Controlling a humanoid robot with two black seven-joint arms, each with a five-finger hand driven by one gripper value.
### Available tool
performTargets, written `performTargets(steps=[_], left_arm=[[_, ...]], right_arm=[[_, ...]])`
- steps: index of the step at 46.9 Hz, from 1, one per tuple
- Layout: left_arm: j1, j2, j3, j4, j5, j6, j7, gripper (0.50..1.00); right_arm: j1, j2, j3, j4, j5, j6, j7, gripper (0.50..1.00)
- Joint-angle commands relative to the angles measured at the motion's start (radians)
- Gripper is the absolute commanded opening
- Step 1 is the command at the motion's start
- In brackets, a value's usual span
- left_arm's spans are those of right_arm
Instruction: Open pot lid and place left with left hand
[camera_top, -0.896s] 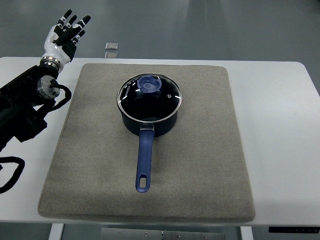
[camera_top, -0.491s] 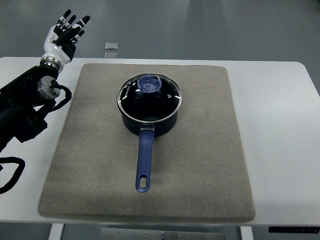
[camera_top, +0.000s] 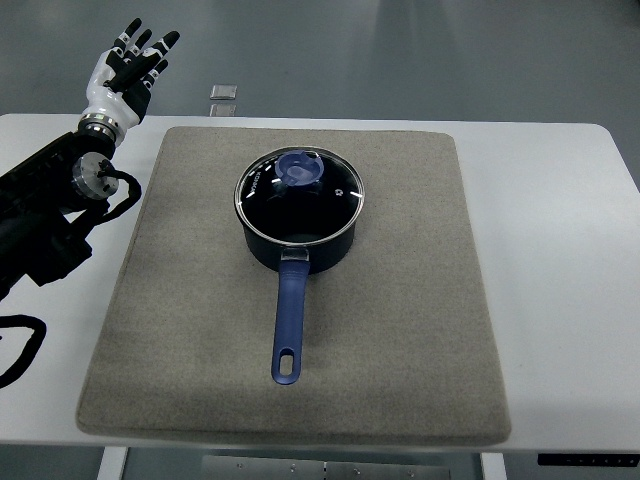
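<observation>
top view: a white table (camera_top: 560, 230) is seen from above, with a grey-brown mat (camera_top: 400, 330) laid over most of its middle. a dark blue pot (camera_top: 298, 215) is set on the mat, a little toward the far side and slightly left of the mat's centre. the pot is covered by a glass lid (camera_top: 330, 195) with a metal rim, and a round blue knob (camera_top: 300, 168) is seen on the far part of the lid. the lid is seated flat on the pot and is touched by nothing. the pot's long blue handle (camera_top: 287, 325) is pointed toward the near edge of the table, with a hanging hole at its end.

the left hand (camera_top: 127, 68) is held up at the far left corner, past the table's far edge and well apart from the pot. its white palm is shown with the black-tipped fingers (camera_top: 150, 42) spread and extended; nothing is held in it. the black left arm (camera_top: 45, 215) is brought in from the left edge, with a black cable (camera_top: 25, 345) looped over the table near it.

a small grey square object (camera_top: 224, 92) is seen beyond the far edge of the table, against the grey floor (camera_top: 420, 50). what it is cannot be told.
</observation>
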Motion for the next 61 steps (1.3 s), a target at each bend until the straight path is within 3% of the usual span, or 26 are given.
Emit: performTargets(steps=[1, 22, 48, 61], left_arm=[[-0.012, 0.002, 0.003, -0.002, 0.005, -0.003, 0.008, 0.986], [-0.182, 0.132, 0.400, -0.122, 0.048, 0.002, 0.015, 0.986], [-0.239, 0.138, 0.466, -0.101, 0.050, 0.034, 0.017, 0.986], [-0.363, 0.132, 0.719, -0.142, 0.050, 0.063, 0.017, 0.986]], right_arm=[[0.000, 0.000, 0.000, 0.000, -0.001, 0.000, 0.000, 0.917], [0.000, 0.000, 0.000, 0.000, 0.000, 0.000, 0.000, 0.917], [0.000, 0.000, 0.000, 0.000, -0.001, 0.000, 0.000, 0.917], [0.000, 0.000, 0.000, 0.000, 0.000, 0.000, 0.000, 0.917]])
